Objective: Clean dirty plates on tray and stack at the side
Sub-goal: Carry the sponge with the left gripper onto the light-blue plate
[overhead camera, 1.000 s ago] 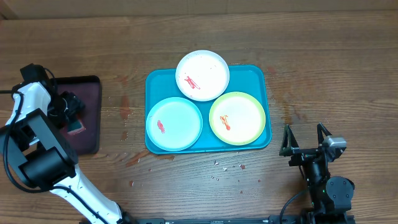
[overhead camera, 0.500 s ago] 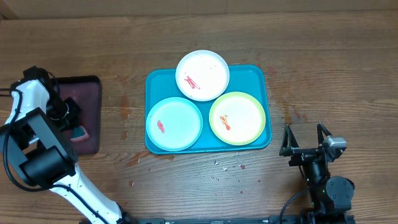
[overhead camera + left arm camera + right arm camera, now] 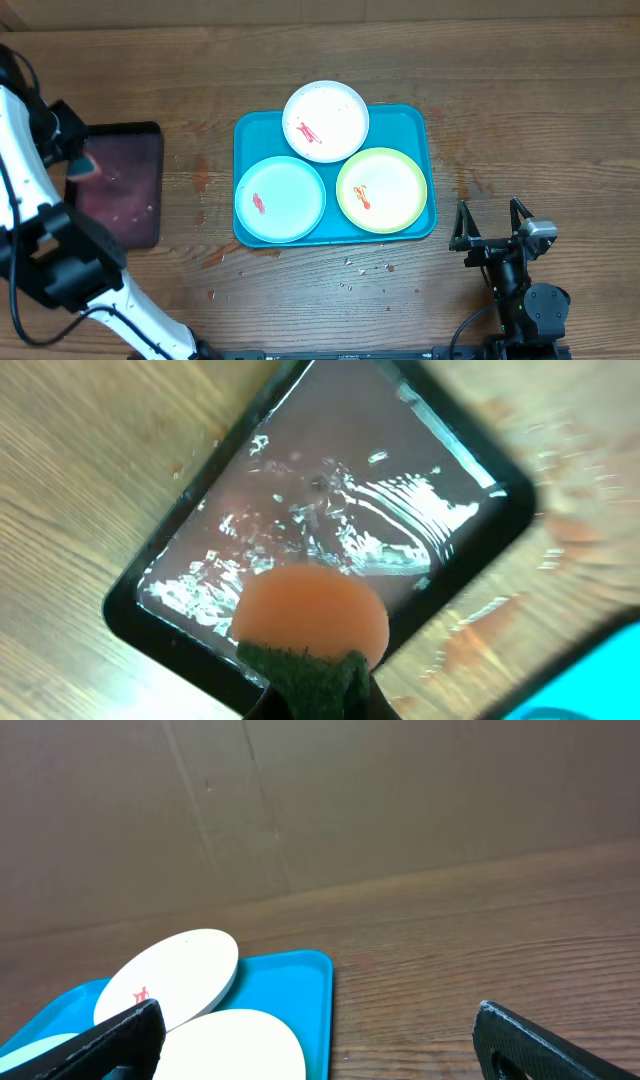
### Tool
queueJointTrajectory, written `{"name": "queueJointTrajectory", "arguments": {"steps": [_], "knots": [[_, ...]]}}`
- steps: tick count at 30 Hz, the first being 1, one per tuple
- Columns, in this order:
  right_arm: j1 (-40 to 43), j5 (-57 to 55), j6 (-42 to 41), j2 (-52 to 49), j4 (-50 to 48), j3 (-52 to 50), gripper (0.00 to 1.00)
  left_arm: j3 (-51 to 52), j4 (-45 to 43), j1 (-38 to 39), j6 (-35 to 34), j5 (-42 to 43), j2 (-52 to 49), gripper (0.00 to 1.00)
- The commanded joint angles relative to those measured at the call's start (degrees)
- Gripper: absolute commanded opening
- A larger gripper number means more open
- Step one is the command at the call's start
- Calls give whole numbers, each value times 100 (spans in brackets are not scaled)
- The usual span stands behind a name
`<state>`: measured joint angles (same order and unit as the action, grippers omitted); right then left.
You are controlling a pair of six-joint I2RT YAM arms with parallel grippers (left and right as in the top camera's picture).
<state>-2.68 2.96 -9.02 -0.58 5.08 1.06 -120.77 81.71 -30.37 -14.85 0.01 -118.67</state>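
Note:
Three dirty plates with red smears lie on the turquoise tray [image 3: 415, 122]: a white plate [image 3: 326, 121] at the back, a pale blue plate [image 3: 281, 198] front left, a yellow-green plate [image 3: 382, 189] front right. My left gripper [image 3: 80, 160] hangs over the left edge of a small black tray [image 3: 125, 200], shut on an orange sponge [image 3: 310, 615] with a green scouring side. My right gripper [image 3: 490, 228] stands open and holds nothing, right of the turquoise tray's front corner. In the right wrist view the white plate [image 3: 170, 975] and the tray [image 3: 290, 980] lie ahead to the left.
The black tray [image 3: 330, 510] has a wet maroon inside and sits well left of the turquoise tray. Small crumbs [image 3: 365, 268] and reddish stains mark the wooden table [image 3: 520, 90] in front of the turquoise tray. A cardboard wall [image 3: 320, 790] stands behind the table.
The left gripper has shut on the sponge in the black tray and lifted it off, moving up and toward the tray's back left. The right arm has not moved.

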Motion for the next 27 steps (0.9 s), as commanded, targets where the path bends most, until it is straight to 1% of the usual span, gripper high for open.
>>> {"name": "queueJointTrajectory", "arguments": {"steps": [1, 3, 5, 6, 9, 11, 15, 16, 18, 21, 23, 25, 26, 27], "knots": [[-26, -35, -42, 42, -44, -59, 100, -44, -57, 26, -37, 57, 317, 4], [-26, -35, -42, 42, -46, -59, 100, 343, -243, 46, -42, -175, 232, 4], [-26, -35, -42, 42, -46, -59, 100, 1349, -848, 57, -63, -37, 81, 4], [-26, -35, -42, 42, -44, -59, 100, 1613, -946, 68, -57, 37, 26, 4], [-26, -35, -42, 42, -44, -59, 100, 1851, -933, 76, -55, 68, -52, 4], [-26, -35, -42, 42, -46, -59, 100, 1624, -669, 48, -57, 70, 7, 4], [-26, -35, -42, 42, -46, -59, 100, 192, 225, 31, -59, 136, 219, 4], [-26, -35, -42, 42, -44, -59, 100, -162, 400, 52, -59, 291, 289, 4], [-26, -35, -42, 42, -44, -59, 100, -542, 632, 125, -59, 695, 446, 4], [-26, -35, -42, 42, -44, -59, 100, -638, 850, 358, -55, 1528, 785, 4], [-26, -35, -42, 42, -44, -59, 100, -588, 1084, 662, -52, 1832, 920, 4], [-26, -35, -42, 42, -46, -59, 100, -531, 1375, 1051, -4, 1843, 944, 5], [-26, -35, -42, 42, -44, -59, 100, -350, 1510, 1526, 190, 1823, 929, 4], [-26, -35, -42, 42, -46, -57, 100, -190, 1499, 1794, 201, 1755, 929, 4]]}}
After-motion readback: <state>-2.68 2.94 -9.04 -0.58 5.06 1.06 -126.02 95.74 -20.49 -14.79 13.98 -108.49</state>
